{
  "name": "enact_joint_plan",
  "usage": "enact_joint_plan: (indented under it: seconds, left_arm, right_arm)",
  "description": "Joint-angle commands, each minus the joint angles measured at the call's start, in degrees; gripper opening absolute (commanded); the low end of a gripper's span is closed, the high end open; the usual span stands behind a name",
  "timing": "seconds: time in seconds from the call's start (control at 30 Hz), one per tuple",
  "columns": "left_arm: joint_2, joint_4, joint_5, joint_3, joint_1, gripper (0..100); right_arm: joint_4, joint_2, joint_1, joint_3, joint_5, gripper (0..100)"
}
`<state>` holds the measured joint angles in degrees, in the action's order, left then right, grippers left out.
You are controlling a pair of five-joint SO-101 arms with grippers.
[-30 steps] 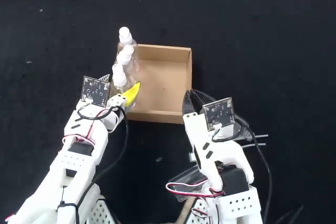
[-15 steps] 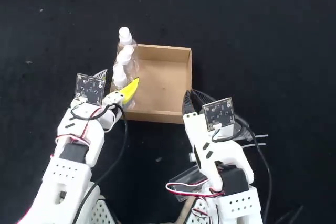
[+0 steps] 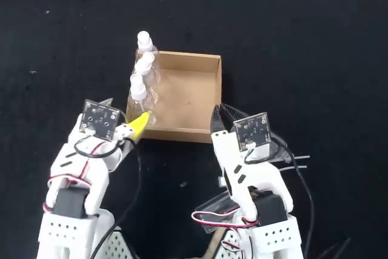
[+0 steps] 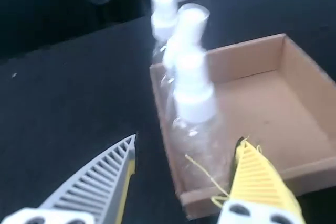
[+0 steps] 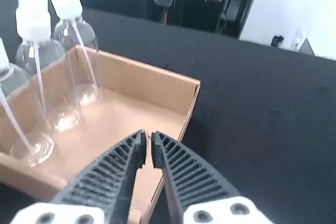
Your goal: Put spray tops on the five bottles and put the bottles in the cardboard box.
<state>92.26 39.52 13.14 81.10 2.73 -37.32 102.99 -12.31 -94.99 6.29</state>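
Seen from the high view, the bodies of the clear plastic bottles point(image 3: 145, 68) nearly vanish against the brown cardboard box point(image 3: 188, 92). Their white spray tops point(image 3: 144, 40) show plainly. In the right wrist view the nearest bottle point(image 5: 23, 148) is cut off at the edge. There are three bottles, three tops and one box. The bottles stand upright in a row along the box's left wall, on the box's floor. The left end effector point(image 3: 124, 113) is released and empty at the box's near left corner. The right end effector point(image 5: 148, 136) is clenched on nothing by the near right corner.
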Motion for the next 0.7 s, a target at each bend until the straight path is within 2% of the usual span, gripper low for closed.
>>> enact_joint_plan:
  seconds: [0.0, 0.1, 0.23, 0.33, 0.43, 0.67]
  left_arm:
    - [5.36, 4.84, 0.53, -3.65, -5.05, 21]
    - [7.38, 7.82, 1.23, -3.74, -7.16, 21]
    - [6.95, 7.91, 2.64, -1.63, -12.09, 21]
    - [4.31, 3.78, 1.85, 1.80, -15.16, 21]
    - [-0.26, -1.14, -1.93, 4.18, -16.31, 21]
    - [-15.21, -8.62, -2.64, 0.22, -16.31, 21]
  right_arm:
    - [-2.99, 5.58, 0.88, 4.35, -0.09, 1.5]
    - [-3.78, 5.58, 0.88, 5.05, 0.00, 1.5]
    - [-4.40, 5.49, 0.88, 6.64, 0.00, 1.5]
    - [-8.00, 5.49, 0.88, 9.54, -0.44, 1.5]
    - [-10.90, 5.49, 0.88, 12.62, -0.44, 1.5]
    - [-12.31, 4.44, 0.88, 16.04, -0.18, 1.5]
